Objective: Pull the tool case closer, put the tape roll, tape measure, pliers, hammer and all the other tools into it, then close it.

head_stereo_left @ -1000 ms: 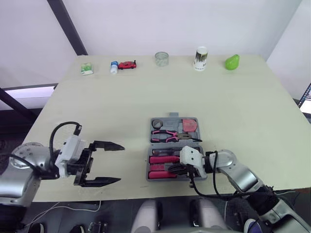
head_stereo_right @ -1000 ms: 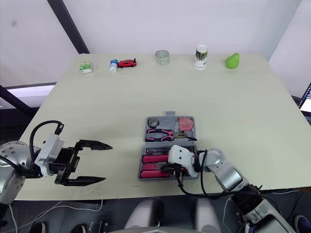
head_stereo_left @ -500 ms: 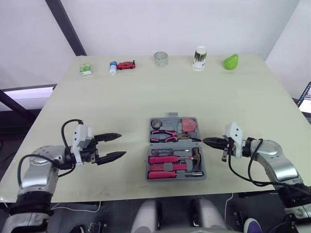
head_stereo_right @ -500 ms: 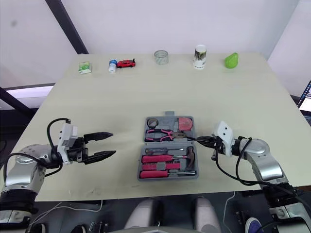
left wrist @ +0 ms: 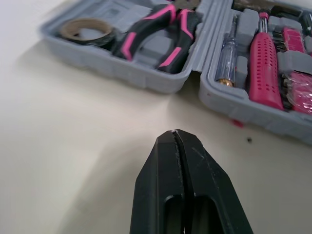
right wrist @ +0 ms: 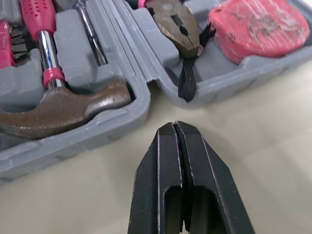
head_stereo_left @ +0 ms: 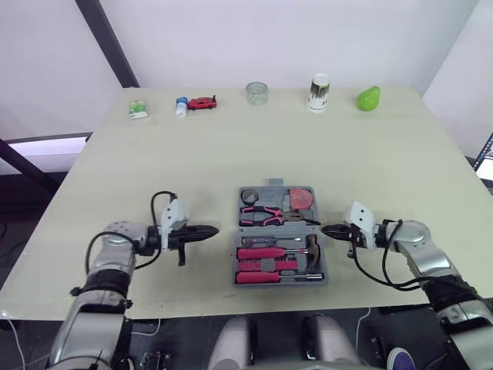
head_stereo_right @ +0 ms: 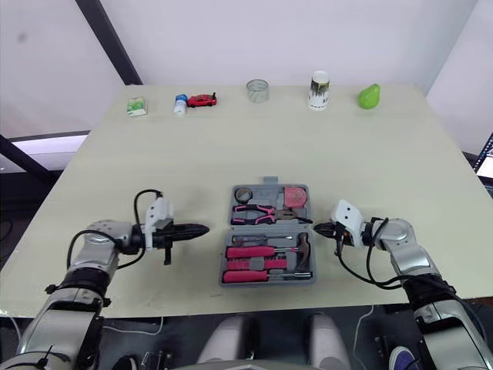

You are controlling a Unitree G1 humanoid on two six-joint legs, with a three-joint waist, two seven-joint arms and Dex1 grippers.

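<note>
The grey tool case (head_stereo_left: 279, 284) lies open near the table's front edge. In it lie the tape roll (left wrist: 87, 29), pink-handled pliers (head_stereo_left: 266, 215), red tape measure (right wrist: 258, 22), hammer (right wrist: 63, 108) and pink screwdrivers (head_stereo_left: 262, 253). My left gripper (head_stereo_left: 212, 230) is shut and empty, pointing at the case's left side, a little short of it. At the case's right side my right gripper (head_stereo_left: 326, 230) points at the hinge area, also shut and holding nothing, apart from the case.
Along the far edge stand a green-and-white packet (head_stereo_left: 138, 109), a small bottle (head_stereo_left: 181, 106), a red toy car (head_stereo_left: 202, 102), a clear cup (head_stereo_left: 256, 93), a printed can (head_stereo_left: 319, 92) and a green pear (head_stereo_left: 368, 99).
My left gripper has shut from wide open and moved right toward the case. The right gripper pulled out of the case's front half to its right side, leaving the hammer inside.
</note>
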